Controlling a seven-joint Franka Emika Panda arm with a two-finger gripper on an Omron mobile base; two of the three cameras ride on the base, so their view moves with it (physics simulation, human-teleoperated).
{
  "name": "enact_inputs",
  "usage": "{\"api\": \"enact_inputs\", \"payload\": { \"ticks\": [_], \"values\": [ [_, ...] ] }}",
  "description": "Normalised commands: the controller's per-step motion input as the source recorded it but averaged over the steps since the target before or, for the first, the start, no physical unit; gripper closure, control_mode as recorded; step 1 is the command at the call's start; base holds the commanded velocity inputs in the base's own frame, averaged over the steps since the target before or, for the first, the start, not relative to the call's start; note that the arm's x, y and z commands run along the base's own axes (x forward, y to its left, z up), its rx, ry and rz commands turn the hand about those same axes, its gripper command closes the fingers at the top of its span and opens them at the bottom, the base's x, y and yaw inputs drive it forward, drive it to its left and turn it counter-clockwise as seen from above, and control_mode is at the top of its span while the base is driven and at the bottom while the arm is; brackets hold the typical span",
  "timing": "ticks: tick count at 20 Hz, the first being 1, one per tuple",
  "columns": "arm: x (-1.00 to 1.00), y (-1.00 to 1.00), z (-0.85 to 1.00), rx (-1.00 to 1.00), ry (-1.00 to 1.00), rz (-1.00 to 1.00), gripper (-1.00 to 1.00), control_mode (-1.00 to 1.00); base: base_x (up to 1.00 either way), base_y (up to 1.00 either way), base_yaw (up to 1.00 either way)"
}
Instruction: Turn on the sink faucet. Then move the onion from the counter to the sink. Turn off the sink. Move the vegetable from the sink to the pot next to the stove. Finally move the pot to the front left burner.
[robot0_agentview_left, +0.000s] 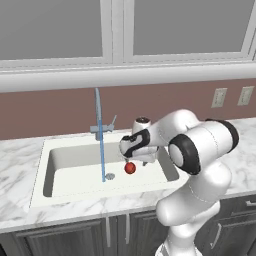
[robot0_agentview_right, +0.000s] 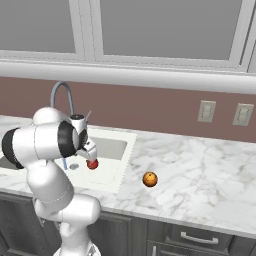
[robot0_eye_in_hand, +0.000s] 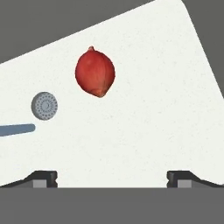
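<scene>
In the upper middle of the hand view, the onion (robot0_eye_in_hand: 95, 72) lay beside the drain (robot0_eye_in_hand: 44, 105); the gripper (robot0_eye_in_hand: 112, 178) hung released, jaws wide.

A wide grey window (robot0_agentview_left: 120, 27) spans the top of the frame above a reddish-brown wall (robot0_agentview_left: 45, 110); dark cabinets (robot0_agentview_left: 60, 240) line the bottom; outlets (robot0_agentview_right: 206, 111) sit at right.

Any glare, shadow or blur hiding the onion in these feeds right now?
Hand view: sharp and evenly lit, the onion crisp against the pale sink floor beside the drain, no glare. Left base view: the onion is small but unblurred, partly tucked under the end effector. Right base view: flat lighting; the onion sits close under the arm.
</scene>
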Motion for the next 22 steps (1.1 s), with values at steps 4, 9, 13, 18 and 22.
{"api": "enact_inputs", "payload": {
  "ticks": [4,9,13,18,22],
  "values": [
    [-0.02,0.00,0.39,0.00,-0.09,0.16,-1.00,-1.00,0.00,0.00,0.00],
    [-0.04,0.00,0.43,0.00,-0.16,0.19,-1.00,-1.00,0.00,0.00,0.00],
    [0.00,-0.11,0.37,0.00,-0.16,0.20,-1.00,-1.00,0.00,0.00,0.00],
    [0.00,-0.19,0.38,0.00,-0.16,0.22,-1.00,-1.00,0.00,0.00,0.00],
    [0.00,-0.16,0.31,0.01,-0.17,0.24,-1.00,-1.00,0.00,0.00,0.00]
  ]
}}
